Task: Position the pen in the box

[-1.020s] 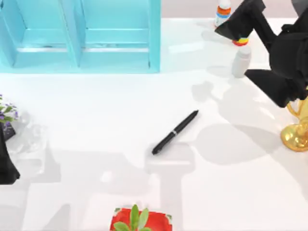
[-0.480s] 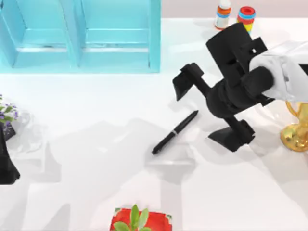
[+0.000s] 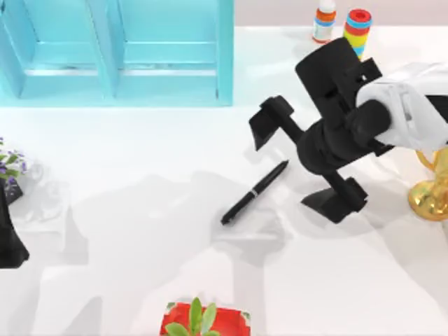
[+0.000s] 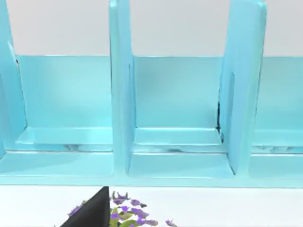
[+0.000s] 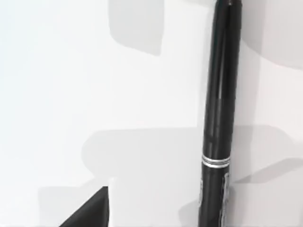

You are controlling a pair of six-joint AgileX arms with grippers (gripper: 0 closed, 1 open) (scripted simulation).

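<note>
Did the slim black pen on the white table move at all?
No. The slim black pen lies at the same slant, equally far from the blue box, while the right claw came near.

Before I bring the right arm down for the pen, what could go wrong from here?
The right gripper, open, hovers right of the pen, not over its middle, so a straight drop may miss or nudge it. The pen lies flat and slim on the white table, so the fingers could roll it away. The blue box has upright dividers, and the carried pen might strike one.
</note>
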